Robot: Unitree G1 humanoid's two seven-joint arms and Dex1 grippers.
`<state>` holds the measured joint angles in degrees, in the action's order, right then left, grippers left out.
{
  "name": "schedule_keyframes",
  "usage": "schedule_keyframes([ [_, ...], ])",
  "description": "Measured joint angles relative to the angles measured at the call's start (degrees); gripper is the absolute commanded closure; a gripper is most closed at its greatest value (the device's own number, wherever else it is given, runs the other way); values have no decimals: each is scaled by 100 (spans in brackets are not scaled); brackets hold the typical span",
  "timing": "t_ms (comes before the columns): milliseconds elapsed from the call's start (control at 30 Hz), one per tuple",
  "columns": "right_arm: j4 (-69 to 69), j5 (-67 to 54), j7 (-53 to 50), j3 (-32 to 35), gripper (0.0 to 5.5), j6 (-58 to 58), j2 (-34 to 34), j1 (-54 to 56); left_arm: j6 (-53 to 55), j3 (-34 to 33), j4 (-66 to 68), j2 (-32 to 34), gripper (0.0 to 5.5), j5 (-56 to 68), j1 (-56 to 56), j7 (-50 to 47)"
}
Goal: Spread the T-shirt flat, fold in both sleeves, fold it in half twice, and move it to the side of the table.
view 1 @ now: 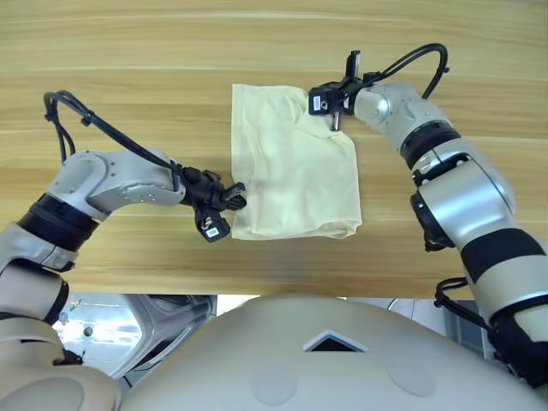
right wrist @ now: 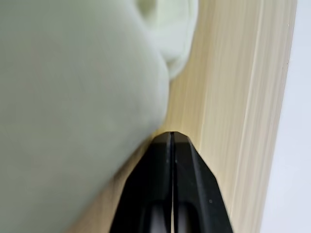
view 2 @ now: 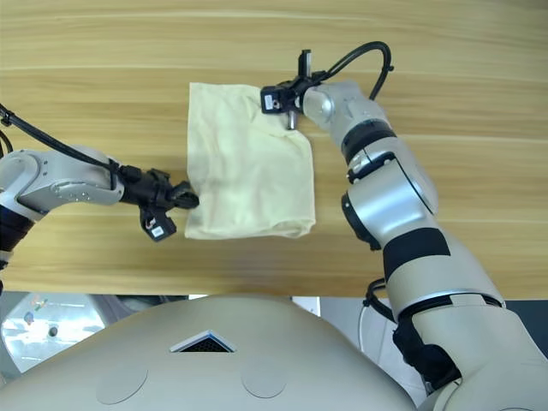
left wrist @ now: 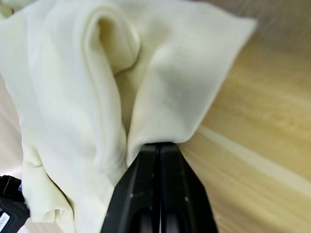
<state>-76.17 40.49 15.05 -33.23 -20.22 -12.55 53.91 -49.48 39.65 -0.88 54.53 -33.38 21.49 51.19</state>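
Pale-yellow T-shirt [view 1: 295,171], folded: left gripper [view 1: 240,196] pinches its 8 o'clock edge; right gripper [view 1: 336,122], pressed together, sits at 1 o'clock. Best to move both evenly, edges aligned.

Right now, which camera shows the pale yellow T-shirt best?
The left eye view: the whole folded pale yellow cloth T-shirt lies in sight on the wooden table. The right eye view shows the same; both wrist views show close-up folds.

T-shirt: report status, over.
Left gripper shut on T-shirt, left edge near front corner. Right gripper shut, at far right corner. T-shirt folded, wrinkled, mid-table.
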Motion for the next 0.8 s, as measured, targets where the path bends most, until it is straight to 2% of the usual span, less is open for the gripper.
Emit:
schedule_keyframes([
  [133,-73,4,-117,0,547,158,-129,1,184,-64,-283,127,550,379,-289,286],
  [367,-109,-43,-127,111,547,202,-804,-134,301,-241,-350,128,550,439,-453,332],
  [467,-94,-111,-298,253,547,228,-1299,-201,323,-272,-220,71,550,495,-460,330],
  [533,43,-366,-468,584,547,0,-1796,-216,380,-375,-57,-75,550,532,-455,289],
  [667,1462,-1114,-160,1073,547,-1035,-2236,-660,723,-529,73,-267,550,585,-385,267],
  [800,4032,-2014,608,1296,547,-1321,-2315,-1773,746,-693,319,-476,550,618,-331,30],
])
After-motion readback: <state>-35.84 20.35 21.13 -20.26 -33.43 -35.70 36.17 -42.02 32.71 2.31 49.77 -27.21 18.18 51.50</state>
